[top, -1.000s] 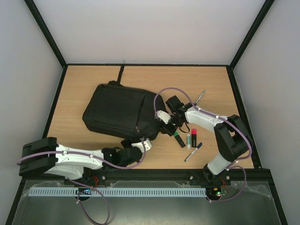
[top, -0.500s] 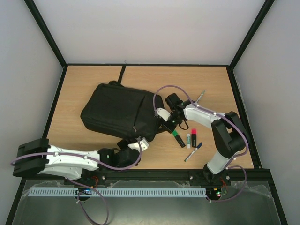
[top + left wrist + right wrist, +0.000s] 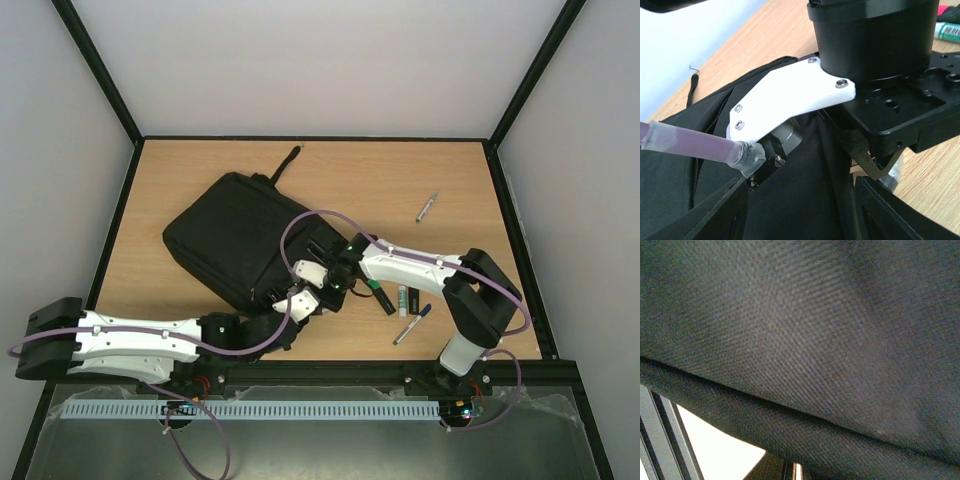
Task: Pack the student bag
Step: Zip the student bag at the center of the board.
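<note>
Wooden table point(image 3: 200, 170) — green marker point(image 3: 380, 297), blue pen point(image 3: 412, 325), silver pen point(image 3: 427, 207) apart

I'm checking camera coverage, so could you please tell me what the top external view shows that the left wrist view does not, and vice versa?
Only the top external view: the whole student bag, a lone pen far right, and a blue pen. Only the left wrist view: screw heads on the white wrist cover of the right arm. Both: the bag's black fabric, the wooden table, a pink marker.
</note>
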`<move>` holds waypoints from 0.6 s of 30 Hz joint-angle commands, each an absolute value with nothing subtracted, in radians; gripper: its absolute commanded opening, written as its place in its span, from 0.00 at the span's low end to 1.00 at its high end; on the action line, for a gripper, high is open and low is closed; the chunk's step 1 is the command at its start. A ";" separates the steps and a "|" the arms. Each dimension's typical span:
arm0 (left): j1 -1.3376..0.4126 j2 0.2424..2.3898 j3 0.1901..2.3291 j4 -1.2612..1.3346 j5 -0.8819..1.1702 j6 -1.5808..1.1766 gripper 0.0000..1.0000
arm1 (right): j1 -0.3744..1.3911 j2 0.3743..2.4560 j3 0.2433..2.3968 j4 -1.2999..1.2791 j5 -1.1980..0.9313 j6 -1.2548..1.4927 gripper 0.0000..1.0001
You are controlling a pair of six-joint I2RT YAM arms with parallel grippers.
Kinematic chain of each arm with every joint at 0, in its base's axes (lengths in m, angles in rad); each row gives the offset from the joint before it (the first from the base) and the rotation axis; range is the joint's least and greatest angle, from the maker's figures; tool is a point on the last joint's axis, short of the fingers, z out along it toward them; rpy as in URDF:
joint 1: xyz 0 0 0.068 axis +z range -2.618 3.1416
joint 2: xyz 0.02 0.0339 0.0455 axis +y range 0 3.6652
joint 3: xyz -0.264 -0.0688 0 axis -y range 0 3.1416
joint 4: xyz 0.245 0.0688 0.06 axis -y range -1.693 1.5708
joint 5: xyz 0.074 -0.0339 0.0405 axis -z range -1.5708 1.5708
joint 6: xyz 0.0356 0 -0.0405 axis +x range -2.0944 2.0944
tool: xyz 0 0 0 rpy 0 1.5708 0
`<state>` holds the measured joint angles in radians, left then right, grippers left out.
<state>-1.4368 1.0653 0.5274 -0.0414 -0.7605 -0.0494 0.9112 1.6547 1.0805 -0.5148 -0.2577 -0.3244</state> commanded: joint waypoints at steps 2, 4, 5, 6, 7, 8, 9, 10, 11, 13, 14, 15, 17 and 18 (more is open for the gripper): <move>-1.465 1.092 0.537 -0.081 -0.730 -0.092 0.59 | 0.939 1.674 1.142 -0.505 -0.340 -0.302 0.01; -1.476 1.099 0.559 -0.139 -0.797 -0.159 0.58 | 0.939 1.671 1.127 -0.504 -0.333 -0.309 0.01; -1.483 1.102 0.572 -0.180 -0.811 -0.199 0.57 | 0.939 1.669 1.118 -0.503 -0.330 -0.312 0.01; -1.495 1.102 0.586 -0.218 -0.817 -0.239 0.58 | 0.939 1.669 1.111 -0.502 -0.329 -0.314 0.01; -1.517 1.098 0.591 -0.236 -0.821 -0.269 0.58 | 0.939 1.667 1.104 -0.500 -0.328 -0.316 0.01; -1.543 1.092 0.591 -0.244 -0.815 -0.290 0.58 | 0.938 1.665 1.098 -0.497 -0.330 -0.317 0.01; -1.570 1.086 0.591 -0.253 -0.812 -0.310 0.59 | 0.937 1.664 1.092 -0.494 -0.330 -0.318 0.01; -1.596 1.083 0.592 -0.264 -0.815 -0.334 0.59 | 0.937 1.664 1.086 -0.490 -0.330 -0.320 0.01; -1.618 1.080 0.595 -0.273 -0.812 -0.349 0.60 | 0.935 1.662 1.084 -0.488 -0.329 -0.321 0.01; -1.624 1.089 0.602 -0.286 -0.787 -0.366 0.61 | 0.930 1.662 1.084 -0.488 -0.330 -0.324 0.01; -1.624 1.099 0.612 -0.304 -0.797 -0.389 0.60 | 0.922 1.660 1.087 -0.490 -0.334 -0.324 0.01; -1.624 1.110 0.622 -0.323 -0.813 -0.411 0.61 | 0.912 1.660 1.093 -0.493 -0.340 -0.325 0.01; -1.622 1.128 0.630 -0.332 -0.830 -0.426 0.61 | 0.893 1.652 1.099 -0.500 -0.348 -0.329 0.01; -1.616 1.136 0.629 -0.334 -0.838 -0.431 0.61 | 0.889 1.647 1.098 -0.500 -0.346 -0.332 0.01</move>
<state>-1.6184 1.1072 0.5930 -0.2756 -0.7990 -0.3485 0.9123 1.6749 1.0885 -0.5014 -0.3077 -0.3149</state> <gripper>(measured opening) 0.605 0.022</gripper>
